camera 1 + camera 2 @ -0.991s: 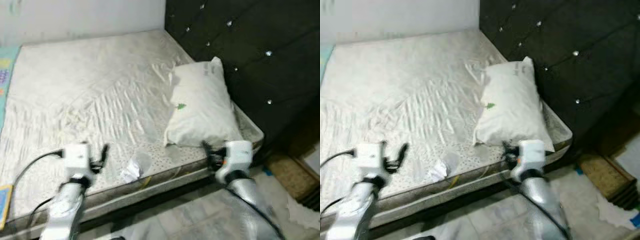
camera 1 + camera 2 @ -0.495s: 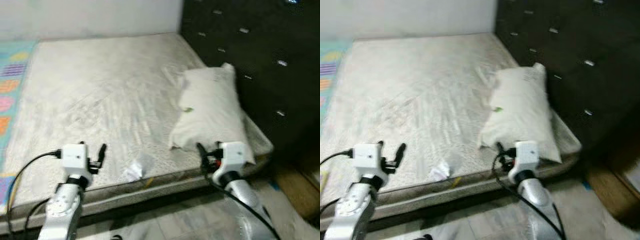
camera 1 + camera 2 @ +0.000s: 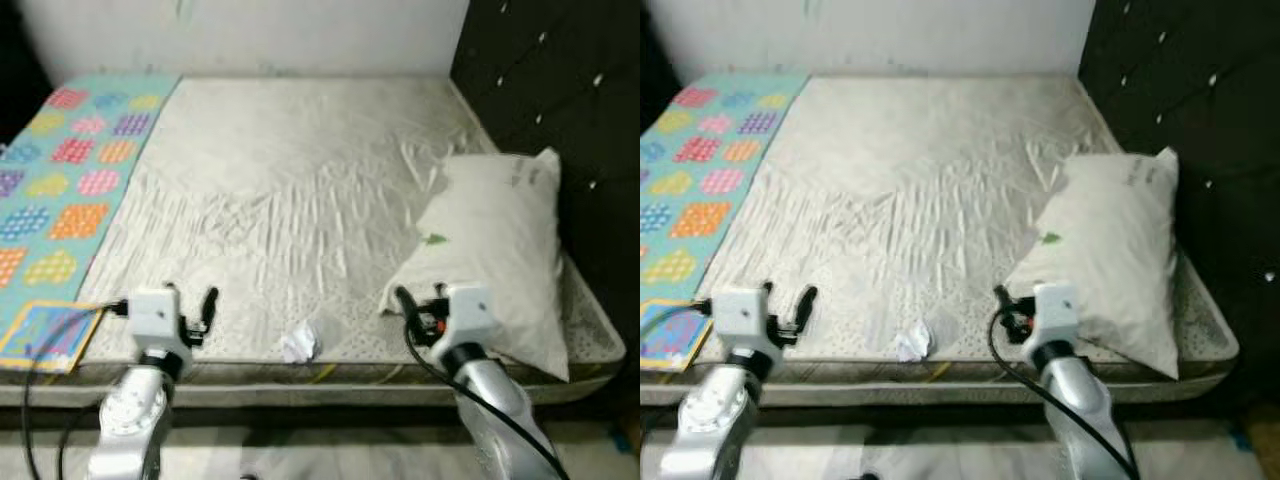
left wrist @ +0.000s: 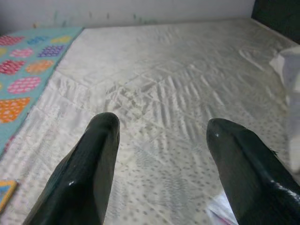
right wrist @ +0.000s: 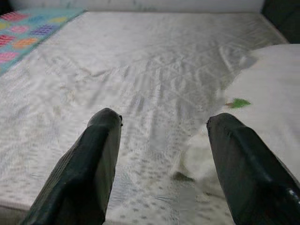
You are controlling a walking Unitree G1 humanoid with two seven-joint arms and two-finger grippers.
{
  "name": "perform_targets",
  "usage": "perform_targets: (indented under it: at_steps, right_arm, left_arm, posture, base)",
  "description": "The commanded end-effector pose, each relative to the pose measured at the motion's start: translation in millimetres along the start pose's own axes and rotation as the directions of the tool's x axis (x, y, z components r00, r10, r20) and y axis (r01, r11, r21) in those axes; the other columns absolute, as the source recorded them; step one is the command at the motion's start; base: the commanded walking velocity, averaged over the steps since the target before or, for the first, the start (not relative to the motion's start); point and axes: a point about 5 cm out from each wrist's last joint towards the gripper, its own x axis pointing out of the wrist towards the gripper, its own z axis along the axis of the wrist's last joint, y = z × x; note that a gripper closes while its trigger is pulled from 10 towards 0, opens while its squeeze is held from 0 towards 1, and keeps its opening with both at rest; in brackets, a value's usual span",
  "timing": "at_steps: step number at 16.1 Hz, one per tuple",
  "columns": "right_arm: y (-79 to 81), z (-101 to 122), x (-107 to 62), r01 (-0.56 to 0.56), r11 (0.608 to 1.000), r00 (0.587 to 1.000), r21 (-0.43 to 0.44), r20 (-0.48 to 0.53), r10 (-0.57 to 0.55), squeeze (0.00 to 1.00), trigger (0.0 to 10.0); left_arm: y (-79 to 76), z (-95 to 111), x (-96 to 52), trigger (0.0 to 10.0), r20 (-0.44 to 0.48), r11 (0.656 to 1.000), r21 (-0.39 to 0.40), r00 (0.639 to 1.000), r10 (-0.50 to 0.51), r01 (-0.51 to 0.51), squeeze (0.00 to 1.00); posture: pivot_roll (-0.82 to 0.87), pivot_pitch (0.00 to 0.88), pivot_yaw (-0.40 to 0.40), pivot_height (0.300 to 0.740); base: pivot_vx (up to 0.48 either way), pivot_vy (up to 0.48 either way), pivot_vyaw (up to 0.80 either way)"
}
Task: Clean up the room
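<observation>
I'm seeing both grippers, left (image 3: 207, 305) and right (image 3: 405, 305), hovering spread open over the mattress (image 3: 300, 170) edge. Crumpled paper (image 3: 299, 343) is lying between them. The pillow (image 3: 495, 250) is showing a green mark, its print unreadable.

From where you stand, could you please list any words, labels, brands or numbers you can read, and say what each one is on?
No text can be read here.
Pillow: faint grey print near its top corner, too blurred to read; a small green mark, a shape and no legible word.
Patterned sheet at the mattress edge: printed design, too small to tell whether it holds letters.
Crumpled paper: no print visible.
</observation>
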Motion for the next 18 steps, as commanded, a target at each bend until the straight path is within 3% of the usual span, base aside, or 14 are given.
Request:
perform_targets:
  at_steps: [1, 18]
  right_arm:
    - [1.2, 0.8, 0.5, -0.002, 1.0, 1.0, 0.014, 0.004, 0.002, 0.0, 10.0]
    - [1.7, 0.9, 0.9, -0.006, 1.0, 1.0, 0.018, 0.0, 0.006, 0.0, 10.0]
  left_arm:
    - [4.8, 0.6, 0.1, 10.0, -0.006, 1.0, 0.012, 1.0, 0.006, -0.006, 0.0]
    - [3.7, 1.3, 0.4, 10.0, -0.008, 1.0, 0.007, 1.0, -0.003, 0.003, 0.0]
  posture:
    - [-0.08, 0.121, -0.069, 0.74]
    - [-0.08, 0.127, -0.069, 0.74]
  base:
    - [0.0, 0.0, 0.0]
    - [0.0, 0.0, 0.0]
